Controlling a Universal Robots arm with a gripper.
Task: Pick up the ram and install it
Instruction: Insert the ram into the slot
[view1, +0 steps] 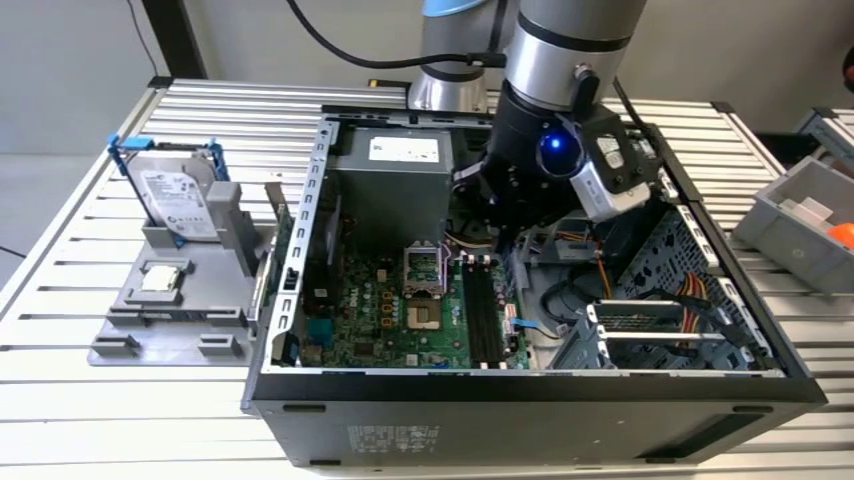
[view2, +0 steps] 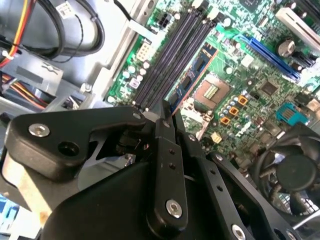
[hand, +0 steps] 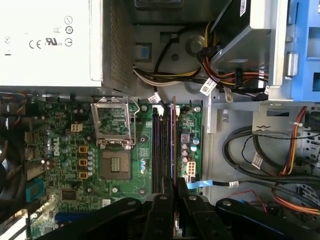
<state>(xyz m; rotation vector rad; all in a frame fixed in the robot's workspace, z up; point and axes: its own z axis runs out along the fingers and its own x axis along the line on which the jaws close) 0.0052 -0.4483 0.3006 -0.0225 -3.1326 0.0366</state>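
Your gripper (hand: 173, 187) is clenched on the ram (hand: 173, 145), held edge-down directly over the memory slots (hand: 161, 150), at three o'clock of the processor socket (hand: 115, 145), so it lines up for seating.

The arm (view1: 567, 45) is a silver-grey tube with a pale blue band at its upper joint and a black cable looping behind it. Near its wrist sit a glowing blue light (view1: 553, 146) and a silver-white camera housing (view1: 603, 188). The gripper (view2: 167, 120) is matte black, with flat linkage bars pinned by silver screws (view2: 173, 208).
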